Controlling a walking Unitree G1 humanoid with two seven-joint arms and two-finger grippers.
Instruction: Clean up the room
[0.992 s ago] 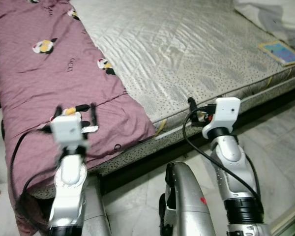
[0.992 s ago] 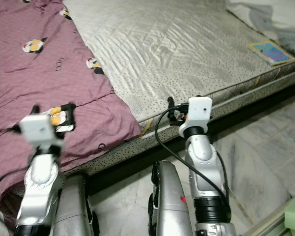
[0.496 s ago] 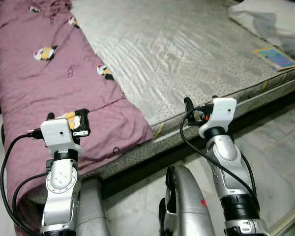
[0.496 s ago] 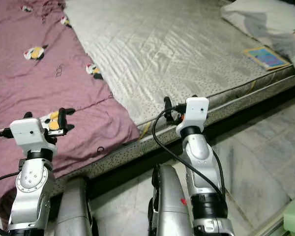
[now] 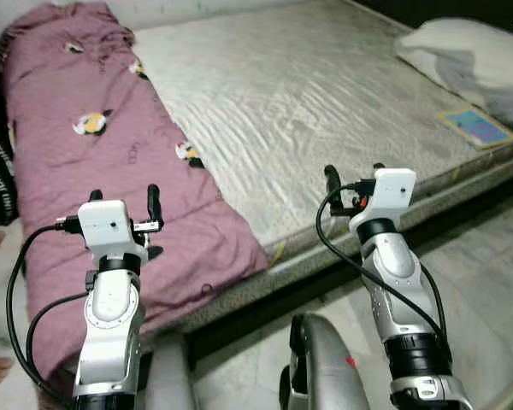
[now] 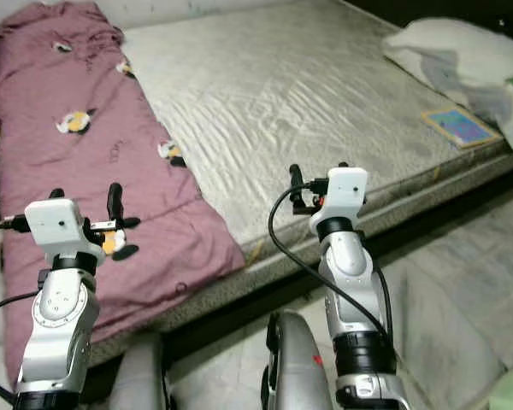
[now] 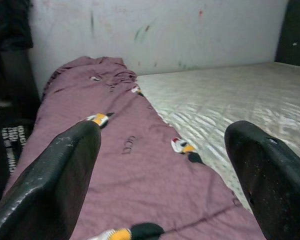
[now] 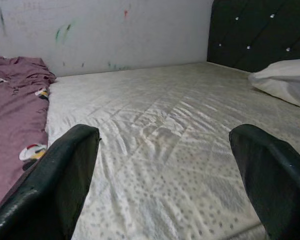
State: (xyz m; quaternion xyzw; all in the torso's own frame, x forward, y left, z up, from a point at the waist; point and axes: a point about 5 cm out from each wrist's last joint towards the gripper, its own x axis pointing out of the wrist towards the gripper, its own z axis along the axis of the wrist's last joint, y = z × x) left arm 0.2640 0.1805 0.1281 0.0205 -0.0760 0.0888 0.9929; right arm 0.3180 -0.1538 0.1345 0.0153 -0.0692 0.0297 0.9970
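Maroon blanket [image 5: 94,162] lies in a long strip along the robot's left side of the mattress [image 5: 325,94], running from the bed's near edge up to the far wall; small penguin-like prints scattered over it, cloth rumpled at the far end, near corner draped over the mattress edge. Rest of mattress bare: grey-white quilted cover, dotted side panel. White pillow [image 5: 466,51] at the bed's right end, a thin colourful book [image 5: 480,128] beside it near the edge. Left gripper [image 5: 120,201] held above the blanket's near end, fingers spread wide, nothing between them. Right gripper [image 5: 352,175] held over the mattress's near edge, fingers likewise apart and empty. Pale marble floor [image 5: 487,256] below the bed.
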